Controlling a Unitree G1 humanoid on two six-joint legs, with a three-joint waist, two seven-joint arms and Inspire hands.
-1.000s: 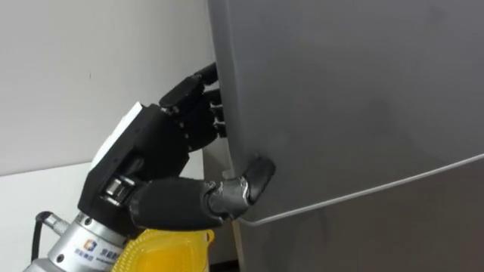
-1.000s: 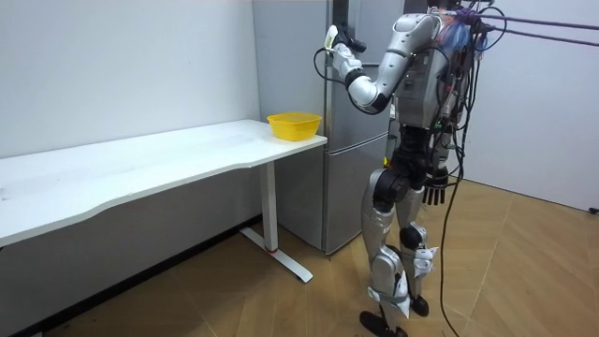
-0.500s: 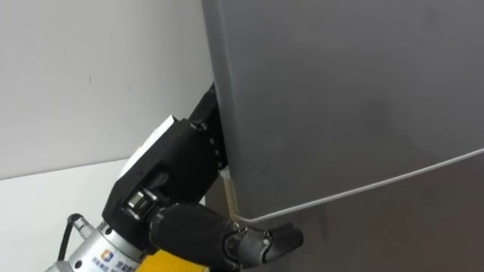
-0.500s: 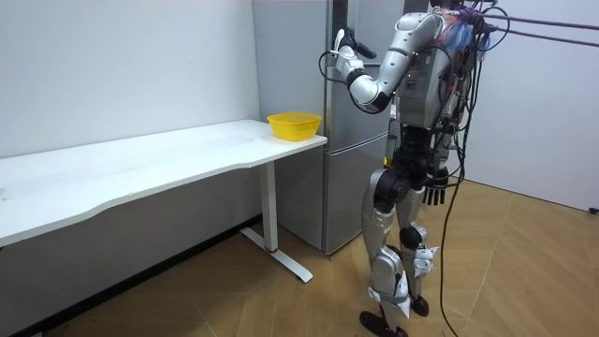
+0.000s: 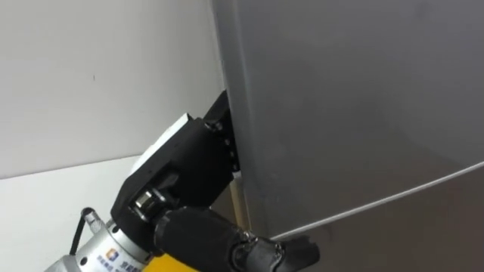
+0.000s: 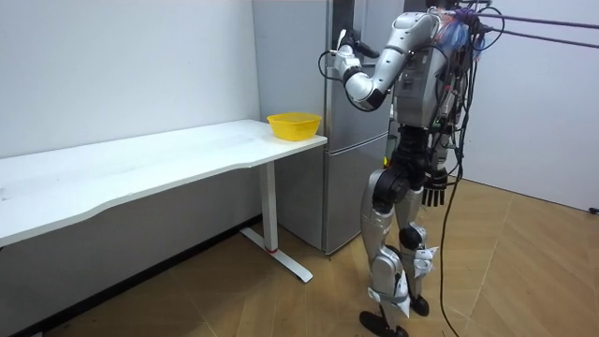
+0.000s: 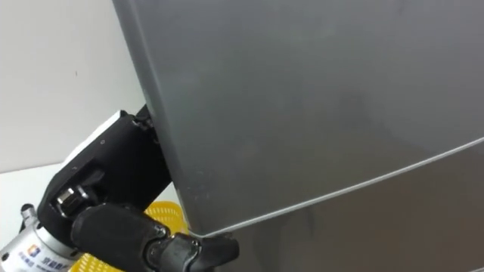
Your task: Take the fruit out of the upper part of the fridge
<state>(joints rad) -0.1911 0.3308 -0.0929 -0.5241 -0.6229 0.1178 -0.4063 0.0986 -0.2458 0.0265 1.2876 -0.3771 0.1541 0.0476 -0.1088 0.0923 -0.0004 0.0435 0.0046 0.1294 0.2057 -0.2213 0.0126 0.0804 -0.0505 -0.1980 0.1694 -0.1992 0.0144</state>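
robot: stands upright on the wooden floor (image 6: pixel 524 271), close before the front of the grey fridge (image 6: pixel 351 168), left arm raised and bent at the elbow.
upper fridge door (image 5: pixel 355 113): the task's thing; a plain grey panel on the right of both eye views, ending below at a pale seam that slopes up to the right.
lower fridge door (image 5: pixel 423 234): the darker grey panel under that seam.
left hand (image 5: pixel 181 181): raised to shoulder height at the left edge of the upper fridge door, back of the hand toward the camera; its thumb lies along the door's lower corner, just at the seam.
left hand, grip: its far part is hidden behind the door's edge, so it cannot be told whether it is open or closed on the door.
right hand (image 6: pixel 432 191): hangs beside the thigh, fingers loose and pointing down, holding nothing.
yellow basin (image 6: pixel 293 124): sits on the end of the white table (image 6: pixel 140 168) nearest the fridge, close to that end's edge; in the eye views it lies below the left wrist.
white wall (image 5: pixel 98 75): behind the table and the fridge.
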